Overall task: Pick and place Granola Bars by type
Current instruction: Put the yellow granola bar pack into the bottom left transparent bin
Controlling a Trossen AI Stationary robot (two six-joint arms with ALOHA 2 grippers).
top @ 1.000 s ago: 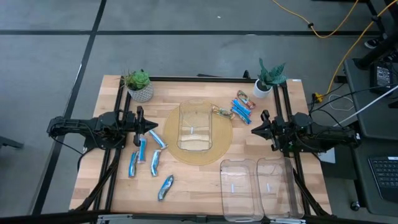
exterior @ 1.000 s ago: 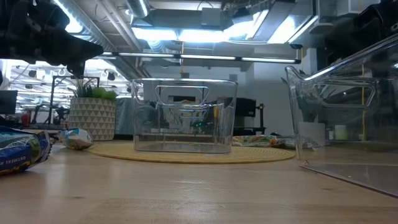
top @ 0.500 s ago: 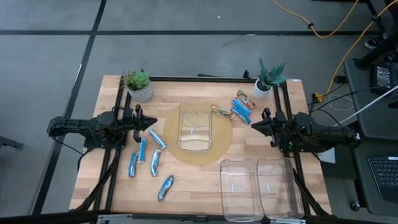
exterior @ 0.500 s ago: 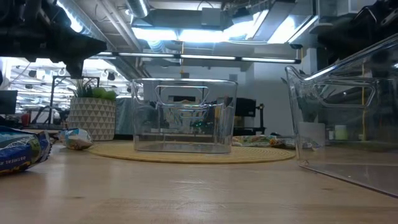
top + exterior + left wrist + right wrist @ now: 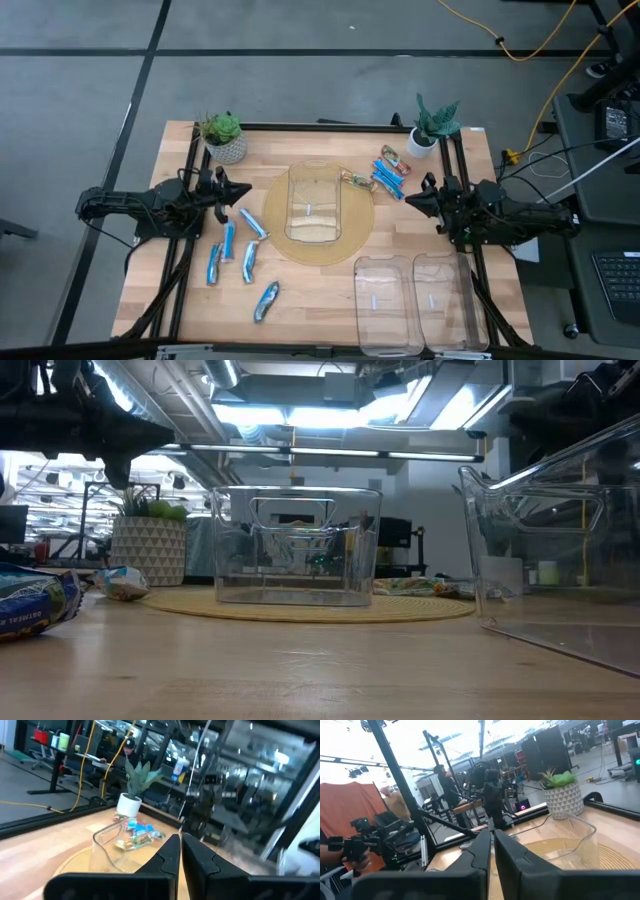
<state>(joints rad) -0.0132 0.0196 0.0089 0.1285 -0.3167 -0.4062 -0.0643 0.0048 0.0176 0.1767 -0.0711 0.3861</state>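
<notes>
Nearest the low camera, a blue-and-silver bar [image 5: 35,605] lay at the near left of the wooden table [image 5: 310,290], and the wall of a clear bin [image 5: 560,560] filled the right. From above, two empty clear bins [image 5: 385,300] [image 5: 445,298] sat side by side at the table's front right. Front left, a loose group of blue-and-silver Granola Bars was scattered: one [image 5: 266,300] closest to the front edge, then three more [image 5: 214,264] [image 5: 248,262] [image 5: 229,240] and one [image 5: 253,223] just beside the round woven mat [image 5: 355,225].

Mid-table, a third clear bin [image 5: 313,203] stood on the mat, empty as far as could be seen.

The left gripper [image 5: 236,190] hovered above the table's left side, near the blue bars, pinched closed, holding nothing; in its wrist view the fingers [image 5: 168,854] met. The right gripper [image 5: 410,198] hung over the right side, just off the mat, also pinched closed and empty, fingers [image 5: 482,847] nearly together.

Farther back, multicoloured bars [image 5: 357,180] lay at the mat's back right edge, with blue ones [image 5: 388,178] and another mixed one [image 5: 392,155] beyond. A potted succulent [image 5: 222,137] stood at the back left corner, a leafy plant in a white pot [image 5: 430,125] at the back right. A person [image 5: 442,782] showed in the room behind.
</notes>
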